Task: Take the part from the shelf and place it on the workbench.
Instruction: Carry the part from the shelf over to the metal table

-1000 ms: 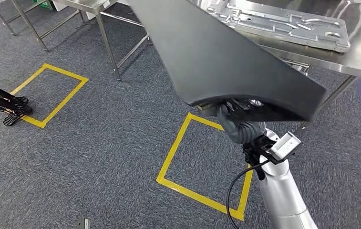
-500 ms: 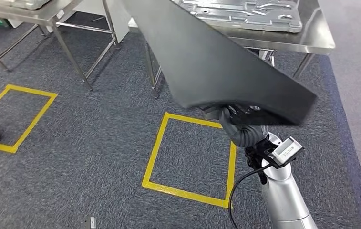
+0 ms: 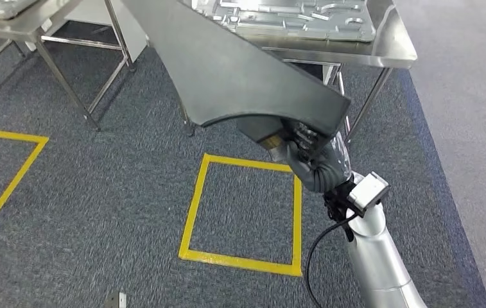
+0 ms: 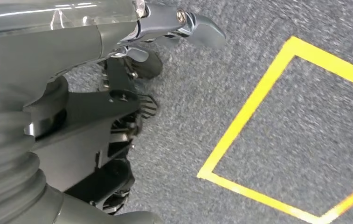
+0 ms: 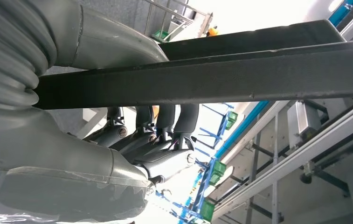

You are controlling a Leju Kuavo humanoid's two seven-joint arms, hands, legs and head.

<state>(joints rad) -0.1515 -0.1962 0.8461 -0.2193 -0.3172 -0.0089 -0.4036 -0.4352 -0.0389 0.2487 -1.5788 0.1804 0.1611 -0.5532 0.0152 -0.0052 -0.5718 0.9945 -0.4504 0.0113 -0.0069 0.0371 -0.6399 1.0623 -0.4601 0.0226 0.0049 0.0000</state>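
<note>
From the head view, the right hand [image 3: 307, 151] grips a large dark panel [image 3: 240, 70] by its lower edge and carries it raised in front of the robot. The panel's upper end crosses the near edge of a steel workbench [image 3: 391, 51], on which a pressed metal plate [image 3: 304, 16] lies. A yellow taped square [image 3: 243, 212] marks the carpet just before the bench. The carrying step looks close to its end, so the robot should stop at the square, lift the panel above the bench rim and lay it flat beside the plate, not on it.

In the left wrist view, the left hand [image 4: 118, 107] hangs over the carpet holding nothing; whether its fingers are spread or curled cannot be told.

In the right wrist view, the fingers [image 5: 165, 119] wrap one face of the panel [image 5: 211, 74] and the thumb presses the other. As the grip is at one end only, it should lower slowly to keep the long panel from swinging.
</note>
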